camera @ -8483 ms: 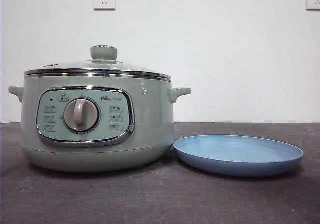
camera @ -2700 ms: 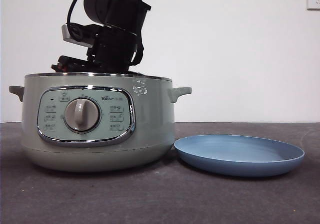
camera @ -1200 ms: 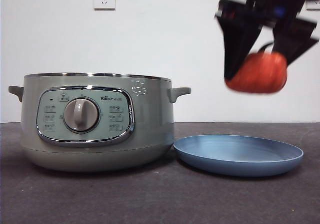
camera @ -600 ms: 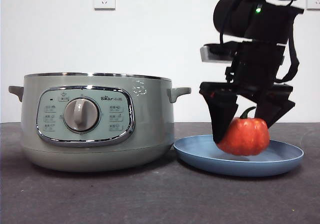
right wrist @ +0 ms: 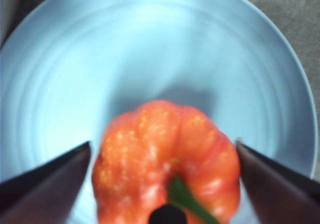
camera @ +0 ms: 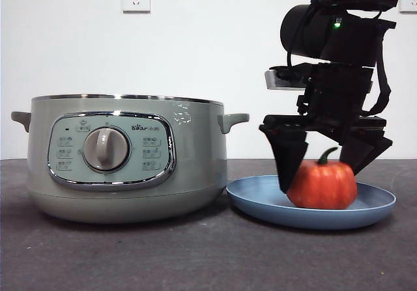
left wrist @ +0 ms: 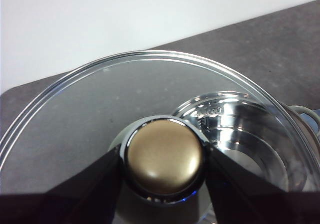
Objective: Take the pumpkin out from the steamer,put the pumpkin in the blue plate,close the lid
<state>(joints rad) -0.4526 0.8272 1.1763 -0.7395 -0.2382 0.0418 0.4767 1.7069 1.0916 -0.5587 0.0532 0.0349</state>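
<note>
Pumpkin point(camera: 322, 184) on blue plate point(camera: 260, 202), between parted right tool point(camera: 326, 174) jaws.

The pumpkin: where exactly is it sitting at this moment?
In the front view the pumpkin rests in the blue plate, right of the steamer, between the right gripper's open jaws.

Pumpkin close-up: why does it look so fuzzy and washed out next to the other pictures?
Right wrist view: the pumpkin sits very near the lens, so it blurs, and the plate glares pale. Front view: the same pumpkin is sharp. Left wrist view: the lid reflects light, knob crisp.
</note>
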